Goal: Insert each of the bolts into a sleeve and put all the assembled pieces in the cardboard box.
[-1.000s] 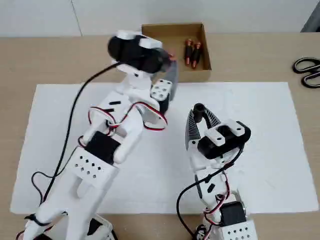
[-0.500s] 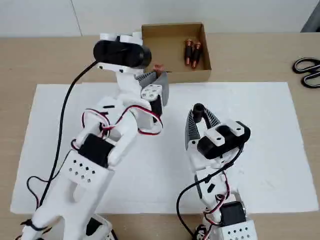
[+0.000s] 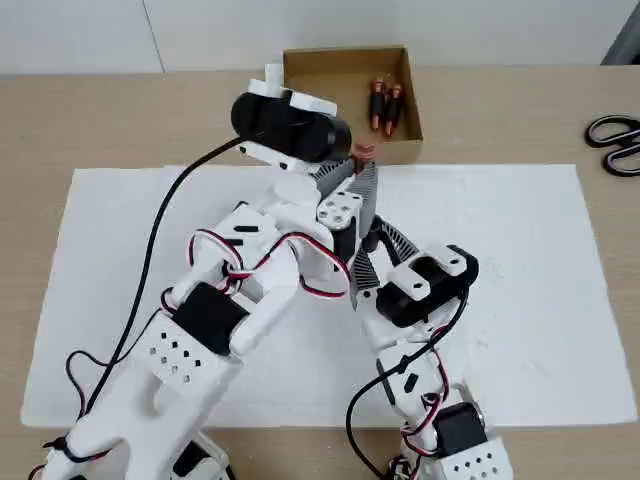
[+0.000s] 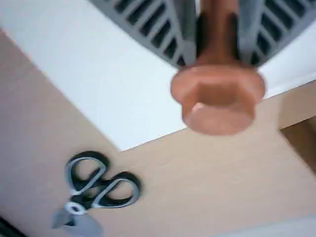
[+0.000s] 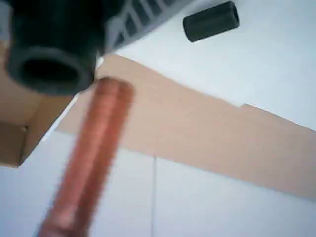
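Note:
My left gripper [image 3: 358, 172] is shut on a copper bolt [image 3: 364, 152], just in front of the cardboard box [image 3: 340, 62]. In the left wrist view the bolt's hex head [image 4: 217, 96] sticks out between the grey fingers [image 4: 148, 29]. My right gripper [image 3: 371, 240] sits directly below the left one, shut on a black sleeve [image 5: 49, 59]. The bolt's shaft [image 5: 94, 153] lies right beside the sleeve's open mouth, outside it. A second black sleeve [image 5: 211, 21] lies loose on the white mat. Two assembled pieces [image 3: 385, 105] rest in the box.
The white mat [image 3: 520, 260] covers the middle of the wooden table. Scissors [image 3: 612, 140] lie at the far right edge, also seen as scissors [image 4: 96, 185] in the left wrist view. The left arm's body and cable cross the mat's left half.
The left arm swung right with the bolt, from the box's left corner to above the right gripper. The right gripper shifted left and forward with its sleeve, meeting the bolt.

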{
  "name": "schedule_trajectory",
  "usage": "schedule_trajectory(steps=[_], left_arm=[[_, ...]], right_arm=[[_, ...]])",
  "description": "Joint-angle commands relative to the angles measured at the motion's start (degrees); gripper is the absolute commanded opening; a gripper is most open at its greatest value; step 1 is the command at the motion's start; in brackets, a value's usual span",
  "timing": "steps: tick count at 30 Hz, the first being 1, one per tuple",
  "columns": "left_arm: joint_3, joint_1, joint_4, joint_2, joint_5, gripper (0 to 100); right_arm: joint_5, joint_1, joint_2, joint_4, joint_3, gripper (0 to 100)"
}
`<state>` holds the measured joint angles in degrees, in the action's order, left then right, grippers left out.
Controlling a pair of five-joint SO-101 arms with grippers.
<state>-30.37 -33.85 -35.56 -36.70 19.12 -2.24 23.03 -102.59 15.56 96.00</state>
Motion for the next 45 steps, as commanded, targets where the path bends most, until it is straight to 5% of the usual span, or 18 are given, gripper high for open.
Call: schedule_trajectory(steps=[1, 12, 23, 45], left_arm=[[0.9, -1.9, 2.2, -2.5, -0.5, 1], [0.9, -0.7, 4.8, -2.4, -0.6, 1], [-7.3, 0.9, 17.1, -2.0, -0.6, 1], [-7.8, 0.5, 12.7, -2.5, -0.5, 1]], right_arm=[[-0.3, 0.7, -1.4, 0.0, 0.3, 0.4], [-0.3, 0.7, -1.4, 0.0, 0.3, 0.4], [-0.3, 0.7, -1.4, 0.0, 0.3, 0.4], [-0.3, 0.3, -1.4, 0.0, 0.3, 0.4]])
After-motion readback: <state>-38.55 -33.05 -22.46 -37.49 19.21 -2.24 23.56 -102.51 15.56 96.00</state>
